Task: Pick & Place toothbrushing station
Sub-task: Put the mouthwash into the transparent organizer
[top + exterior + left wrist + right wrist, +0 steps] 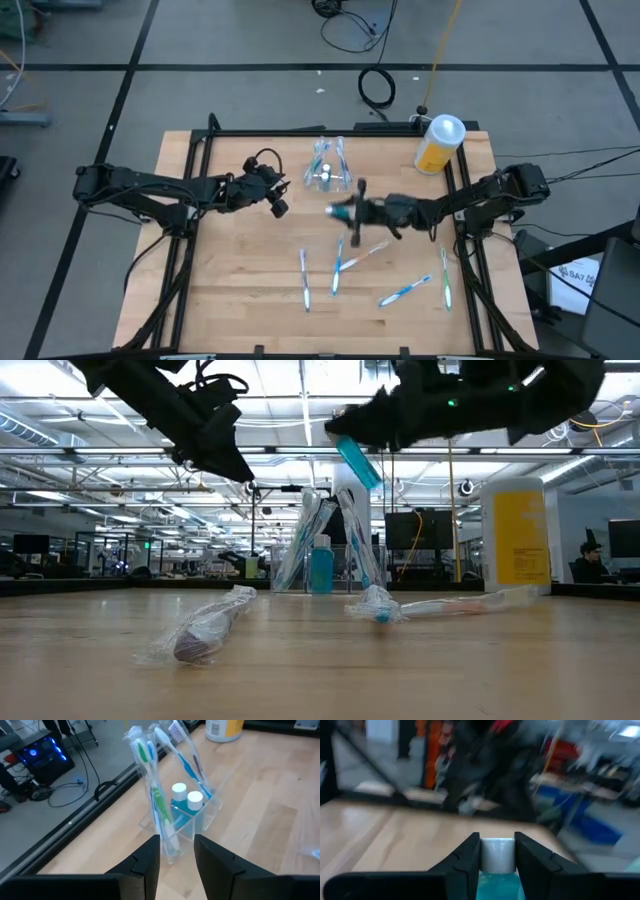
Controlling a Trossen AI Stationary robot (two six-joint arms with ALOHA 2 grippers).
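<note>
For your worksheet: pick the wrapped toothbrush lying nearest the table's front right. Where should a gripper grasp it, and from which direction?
Grip the wrapped toothbrush mid-handle, coming straight down from above with the fingers across its length. It lies flat and thin on the table, apart from its neighbours, so only its narrow sides offer a hold.

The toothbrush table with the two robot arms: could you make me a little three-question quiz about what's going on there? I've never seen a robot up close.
1. True or false: the right gripper carries a teal bottle above the table.
2. How many teal bottles already stand in the clear cup? A) none B) two C) five
3. Fill in: the yellow bottle wears a ____ cap.

Key
1. True; the right wrist view shows the bottle's white cap between the fingers.
2. B; the left wrist view shows two white caps among the upright toothbrushes. The left gripper waits beside the cup, open. Loose toothbrushes lie on the table.
3. White.
</note>
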